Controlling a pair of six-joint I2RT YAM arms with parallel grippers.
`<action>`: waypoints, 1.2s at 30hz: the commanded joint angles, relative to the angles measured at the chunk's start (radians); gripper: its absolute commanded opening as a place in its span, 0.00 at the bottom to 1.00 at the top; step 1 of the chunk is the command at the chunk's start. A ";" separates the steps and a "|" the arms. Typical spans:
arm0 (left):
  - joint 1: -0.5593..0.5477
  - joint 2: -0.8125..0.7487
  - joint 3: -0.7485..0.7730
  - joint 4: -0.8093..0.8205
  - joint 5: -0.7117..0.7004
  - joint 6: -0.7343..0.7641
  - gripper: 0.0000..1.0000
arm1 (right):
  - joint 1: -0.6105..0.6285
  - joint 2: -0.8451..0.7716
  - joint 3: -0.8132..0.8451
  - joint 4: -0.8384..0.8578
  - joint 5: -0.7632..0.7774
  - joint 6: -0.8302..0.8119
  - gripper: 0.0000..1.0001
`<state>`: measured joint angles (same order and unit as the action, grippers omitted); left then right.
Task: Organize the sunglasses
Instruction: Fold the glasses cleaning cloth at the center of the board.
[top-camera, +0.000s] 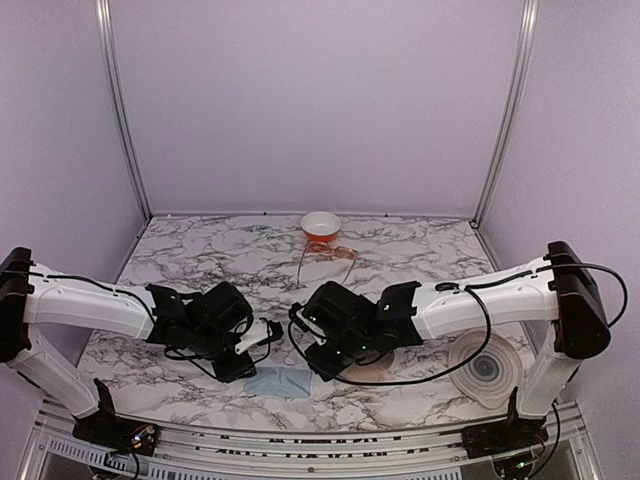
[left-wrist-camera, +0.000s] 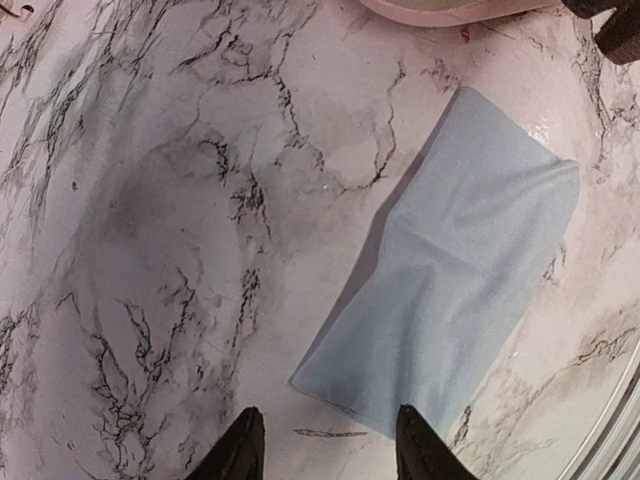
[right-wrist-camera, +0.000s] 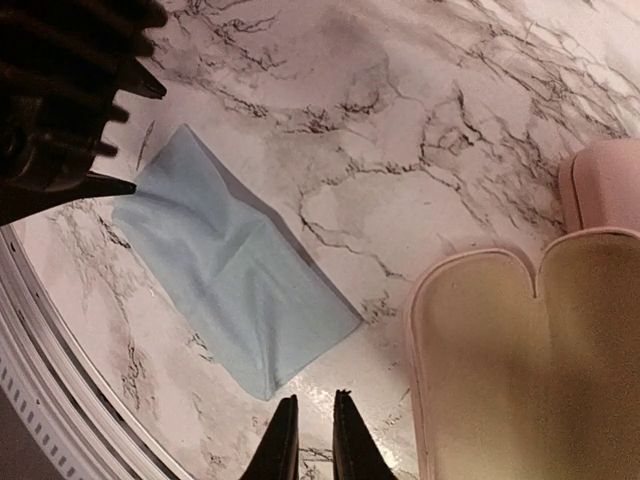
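Observation:
The orange-brown tinted sunglasses (top-camera: 336, 254) lie on the marble table (top-camera: 200, 250) at the back centre, just in front of a red bowl (top-camera: 320, 226). I cannot make out the pale pair in any view. My left gripper (top-camera: 262, 340) (left-wrist-camera: 330, 452) is open and empty, low over the table at the near corner of a light blue cloth (left-wrist-camera: 460, 270). My right gripper (top-camera: 315, 355) (right-wrist-camera: 313, 442) has its fingers almost together with nothing between them. It hovers between the cloth (right-wrist-camera: 235, 270) and an open pink case (right-wrist-camera: 500, 350).
The blue cloth (top-camera: 278, 382) lies near the front edge between the two grippers. The open case (top-camera: 372, 372) sits partly under the right arm. A pale round object (top-camera: 485, 368) sits at the front right. Purple walls close off the back and sides.

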<state>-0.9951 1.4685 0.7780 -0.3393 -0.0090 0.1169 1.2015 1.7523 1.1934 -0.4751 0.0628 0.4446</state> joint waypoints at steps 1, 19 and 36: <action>-0.002 0.026 -0.009 0.011 0.017 0.187 0.46 | -0.005 -0.050 -0.037 0.045 0.015 0.014 0.13; 0.034 0.124 -0.006 0.050 0.045 0.285 0.36 | -0.017 -0.082 -0.127 0.119 -0.024 0.011 0.13; 0.126 0.101 0.055 -0.026 0.233 0.387 0.38 | -0.020 -0.166 -0.194 0.150 -0.021 0.014 0.13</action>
<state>-0.8925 1.5703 0.8009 -0.3271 0.1604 0.4587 1.1904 1.6260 1.0092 -0.3511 0.0429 0.4484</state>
